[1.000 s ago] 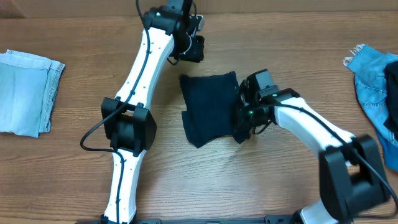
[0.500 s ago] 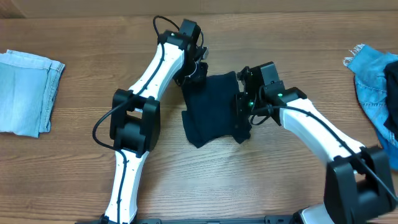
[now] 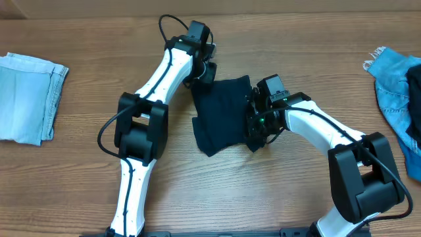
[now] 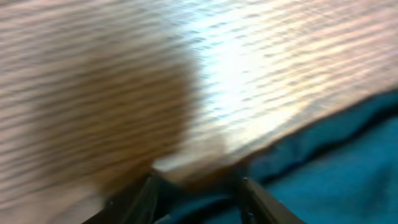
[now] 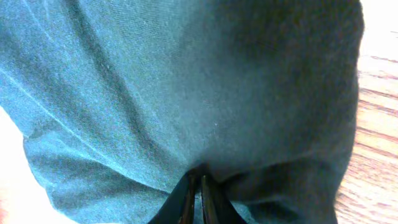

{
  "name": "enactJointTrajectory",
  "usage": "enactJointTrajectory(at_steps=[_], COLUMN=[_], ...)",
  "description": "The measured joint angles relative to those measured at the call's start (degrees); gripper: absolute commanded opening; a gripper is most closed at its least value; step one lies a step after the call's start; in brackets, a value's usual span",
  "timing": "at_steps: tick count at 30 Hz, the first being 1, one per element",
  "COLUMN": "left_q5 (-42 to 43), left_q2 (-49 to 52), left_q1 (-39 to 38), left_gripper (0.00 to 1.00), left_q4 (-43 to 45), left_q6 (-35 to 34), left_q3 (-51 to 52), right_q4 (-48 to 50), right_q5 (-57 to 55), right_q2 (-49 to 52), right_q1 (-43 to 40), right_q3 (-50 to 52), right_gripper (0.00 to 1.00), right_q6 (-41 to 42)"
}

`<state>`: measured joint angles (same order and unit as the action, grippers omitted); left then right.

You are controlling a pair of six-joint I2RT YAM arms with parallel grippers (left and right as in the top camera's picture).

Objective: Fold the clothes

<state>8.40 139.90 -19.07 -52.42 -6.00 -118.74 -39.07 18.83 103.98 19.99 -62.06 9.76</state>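
The clothes in play are a dark navy garment [image 3: 222,115], lying folded in a rough rectangle at the middle of the table. My left gripper [image 3: 204,70] is at its far left corner. In the blurred left wrist view the gripper [image 4: 198,190] is open, its fingers [image 4: 252,198] apart, with the navy edge [image 4: 323,162] lying between them. My right gripper [image 3: 254,125] is at the garment's right edge. In the right wrist view this gripper [image 5: 197,182] has its fingers pressed together, shut on a pinch of the navy fabric [image 5: 186,81].
A folded pale blue denim piece [image 3: 29,97] lies at the far left of the wooden table [image 3: 85,178]. A brighter blue denim piece [image 3: 395,89] is heaped at the right edge. Both white arms reach in from the near side.
My left gripper came down from the back of the table to the garment's far left corner. My right gripper closed on the garment's right edge.
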Motion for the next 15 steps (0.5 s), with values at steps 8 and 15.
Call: enactJointTrajectory(at_steps=[8,15], left_q5=[2.2,4.9], left_q2=[0.1,0.1], left_q1=[5.3,2.3], left_gripper=[0.39,0.39], left_q4=[-11.2,-30.8], left_q6=[-1.3,-1.3], left_q3=[-10.6,-23.7], right_q4=[1.1,6.5], right_q5=[-0.9,5.0], right_q2=[-0.1,-9.0], right_q1=[0.0,0.0], right_q3=[0.0,-0.6], right_gripper=[0.12,0.11], right_q6=[-0.4,-1.9])
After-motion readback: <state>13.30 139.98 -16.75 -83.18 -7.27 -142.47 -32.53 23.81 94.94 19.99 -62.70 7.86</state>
